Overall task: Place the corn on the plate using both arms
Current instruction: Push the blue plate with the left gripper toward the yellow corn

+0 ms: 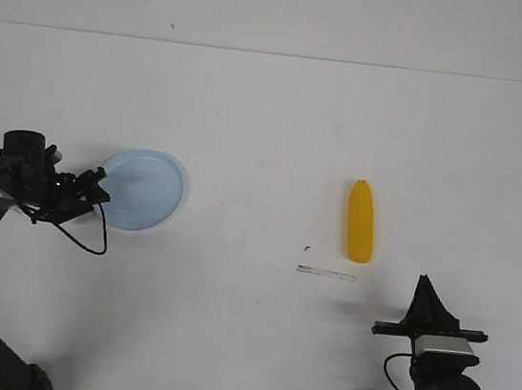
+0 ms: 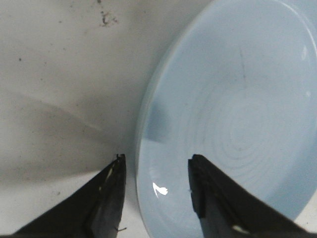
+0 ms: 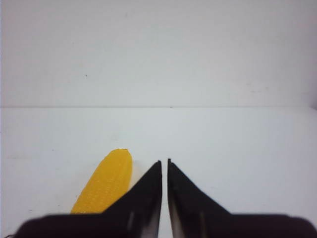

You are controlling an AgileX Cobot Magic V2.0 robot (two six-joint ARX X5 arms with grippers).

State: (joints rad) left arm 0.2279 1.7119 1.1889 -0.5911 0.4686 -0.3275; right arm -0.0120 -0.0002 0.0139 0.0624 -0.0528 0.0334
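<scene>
The pale blue plate (image 1: 146,190) lies on the white table at the left. My left gripper (image 1: 97,183) is open at the plate's left rim, one finger outside the rim and one over the plate (image 2: 237,114); in the left wrist view the gripper (image 2: 156,161) straddles the rim. The yellow corn (image 1: 361,221) lies on the table at the right, pointing away from me. My right gripper (image 1: 426,292) is shut and empty, nearer me and to the right of the corn. The right wrist view shows the corn (image 3: 106,186) beside the shut gripper (image 3: 164,162).
A thin pale strip (image 1: 326,273) lies on the table just in front of the corn. The table's far edge meets a white wall. Small dark specks mark the table near the plate.
</scene>
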